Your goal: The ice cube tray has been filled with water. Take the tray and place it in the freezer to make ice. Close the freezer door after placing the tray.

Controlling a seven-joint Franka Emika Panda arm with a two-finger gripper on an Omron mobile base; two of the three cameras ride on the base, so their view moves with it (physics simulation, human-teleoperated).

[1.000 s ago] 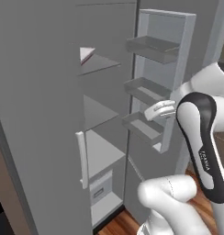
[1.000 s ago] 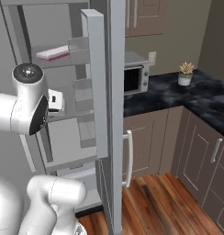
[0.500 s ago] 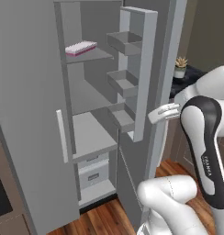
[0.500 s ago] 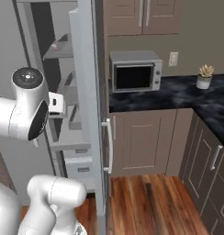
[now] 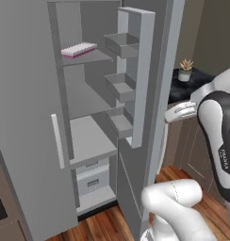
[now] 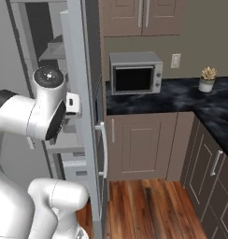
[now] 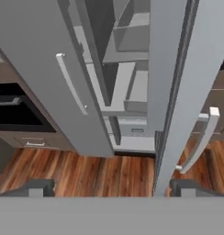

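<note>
You see freezer [image 5: 88, 94] top cut by frame edge; ice cube tray [image 5: 79, 49] cells too small to tell water.

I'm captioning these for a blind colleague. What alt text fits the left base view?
An open freezer with a pink ice cube tray on its top shelf; its door, lined with bins, stands open. The robot's white arm rises at right, beside the door.

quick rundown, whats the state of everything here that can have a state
ice cube tray: lying flat on the upper freezer shelf
freezer: interior exposed
freezer door: swung open, bins empty
other fridge door: shut
gripper: open, holding nothing
microwave: door shut
lower cabinet door: shut
</note>
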